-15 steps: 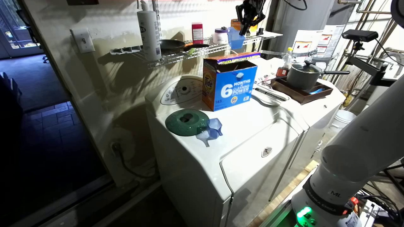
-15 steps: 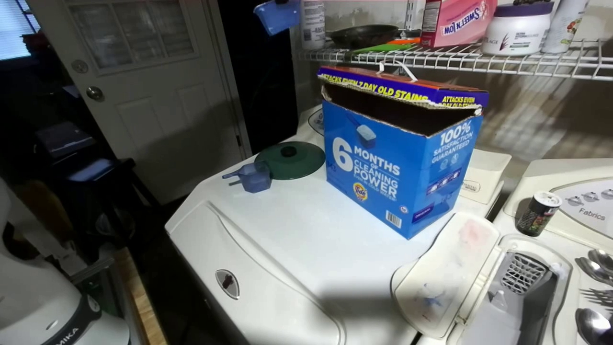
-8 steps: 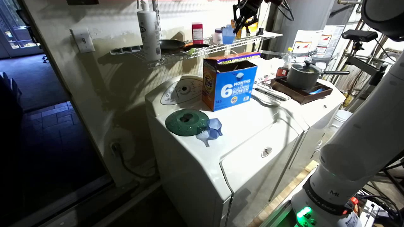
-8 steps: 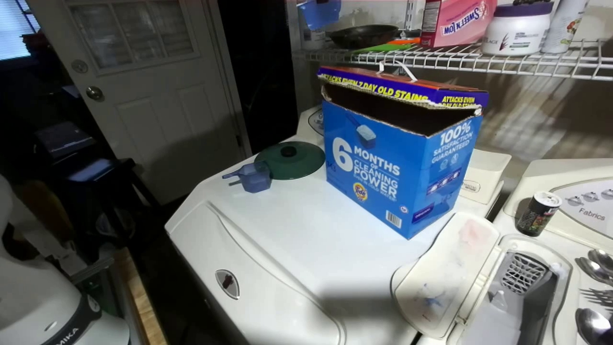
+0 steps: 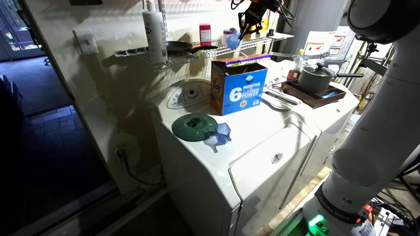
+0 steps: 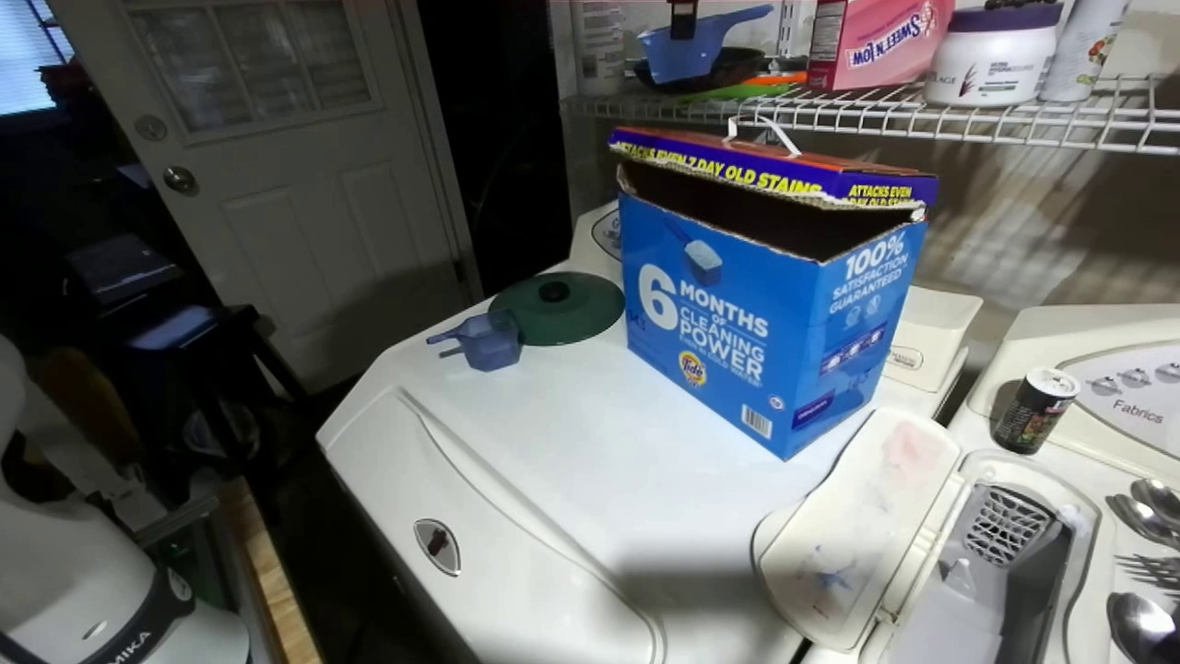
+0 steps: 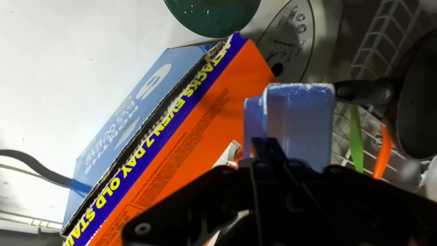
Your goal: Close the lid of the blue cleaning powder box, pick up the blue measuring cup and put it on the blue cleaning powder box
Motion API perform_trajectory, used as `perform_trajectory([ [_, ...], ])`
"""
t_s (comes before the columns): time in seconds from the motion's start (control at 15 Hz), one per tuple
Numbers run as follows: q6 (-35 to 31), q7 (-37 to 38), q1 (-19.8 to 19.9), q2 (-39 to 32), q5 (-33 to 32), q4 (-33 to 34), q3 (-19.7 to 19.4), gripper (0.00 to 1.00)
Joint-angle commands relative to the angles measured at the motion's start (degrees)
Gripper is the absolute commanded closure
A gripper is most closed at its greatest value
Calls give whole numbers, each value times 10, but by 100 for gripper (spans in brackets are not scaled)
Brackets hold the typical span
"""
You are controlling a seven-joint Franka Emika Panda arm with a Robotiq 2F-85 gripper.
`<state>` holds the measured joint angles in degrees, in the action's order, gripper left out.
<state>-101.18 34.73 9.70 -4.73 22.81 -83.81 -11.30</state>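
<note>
We're looking down at the Tide box [image 6: 747, 314] in both exterior views, wrist view's way closer, from above

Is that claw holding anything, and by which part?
Yes: the gripper holds a blue measuring cup, apparently pinched by its wall near the rim, not the handle.

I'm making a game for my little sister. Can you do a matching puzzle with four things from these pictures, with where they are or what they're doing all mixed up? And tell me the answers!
Things:
1. the claw
2. the box with the big white 6
3. the round green cover
4. the grey pot

Where or how:
A. in a brown tray
B. standing up, its lid not shut all the way
C. gripping a blue cup
D. lying flat on the white machine

Right pairs: 1-C, 2-B, 3-D, 4-A.
</note>
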Motion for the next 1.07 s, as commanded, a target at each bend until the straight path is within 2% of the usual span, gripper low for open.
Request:
perform_trajectory([
  [0.0,20,87,8,-36,7,43,-2,99],
  [0.47,16,202,10,-36,-12,27,-3,99],
  [1.0,64,275,15,-31,-56,17,-15,99],
])
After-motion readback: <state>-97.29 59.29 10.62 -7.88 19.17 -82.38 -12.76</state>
